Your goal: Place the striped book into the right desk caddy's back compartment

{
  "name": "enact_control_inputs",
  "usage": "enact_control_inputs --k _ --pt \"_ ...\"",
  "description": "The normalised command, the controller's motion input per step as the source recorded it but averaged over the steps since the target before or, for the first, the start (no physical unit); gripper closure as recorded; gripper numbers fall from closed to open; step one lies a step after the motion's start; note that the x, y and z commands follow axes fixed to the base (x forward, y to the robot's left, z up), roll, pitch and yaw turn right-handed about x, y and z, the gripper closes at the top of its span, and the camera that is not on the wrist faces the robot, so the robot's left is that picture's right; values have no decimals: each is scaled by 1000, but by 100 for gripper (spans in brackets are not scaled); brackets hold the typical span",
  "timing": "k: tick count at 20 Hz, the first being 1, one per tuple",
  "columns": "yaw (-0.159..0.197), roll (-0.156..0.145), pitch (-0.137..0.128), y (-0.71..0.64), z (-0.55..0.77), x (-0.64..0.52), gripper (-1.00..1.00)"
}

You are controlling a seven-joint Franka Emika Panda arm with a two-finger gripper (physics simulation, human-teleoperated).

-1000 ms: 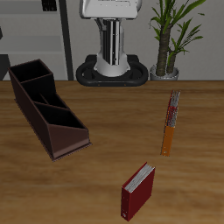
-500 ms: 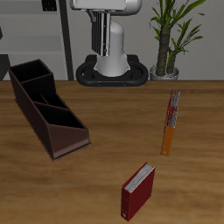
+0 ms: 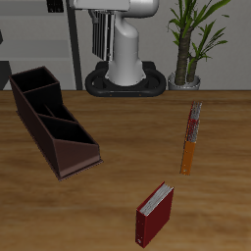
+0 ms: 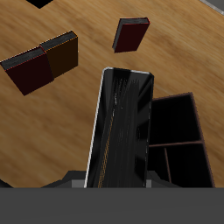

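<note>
The striped book (image 4: 122, 122) rides high in the hand (image 3: 96, 37), up to the right of the back end of the right desk caddy (image 3: 54, 123). In the exterior view it shows only as a thin striped slab hanging at the top of the picture, well clear of the tabletop (image 3: 108, 186). From the wrist it fills the middle of the view, cover outward, with the caddy's dark sections showing just beside and beneath it.

The fingers themselves are hidden behind the book, so I can't see the pads directly, but the book hangs in the air with nothing else under it: the hand is clamped on it.

So the carry step is in hand, and the drop is not yet made. The back compartment (image 3: 32, 82), the end section farthest from the caddy's short front wall, stands open and unfilled. The book is still well to the right of that end.

Next move, as I judge it: settle the book over that end section, match its thin edge to the slot between the slanted divider and the end wall, then lower straight in before letting go.

Away from the caddy, the red book (image 3: 155, 213) and the orange-and-red book (image 3: 191, 137) lie out of the path.
</note>
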Motion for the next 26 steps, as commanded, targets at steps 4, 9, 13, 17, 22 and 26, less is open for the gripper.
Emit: enact_control_inputs --k 4,9,13,17,22,26 --pt "61 -11 83 -183 -268 -146 100" --pt "15 -39 -3 -246 -146 -106 100" --pt "15 -32 -4 -163 -200 -104 100" --pt "-9 1 -3 -82 -112 -153 100" --pt "-13 3 47 -138 -91 -150 100" --pt "-19 18 81 -75 10 -162 100"
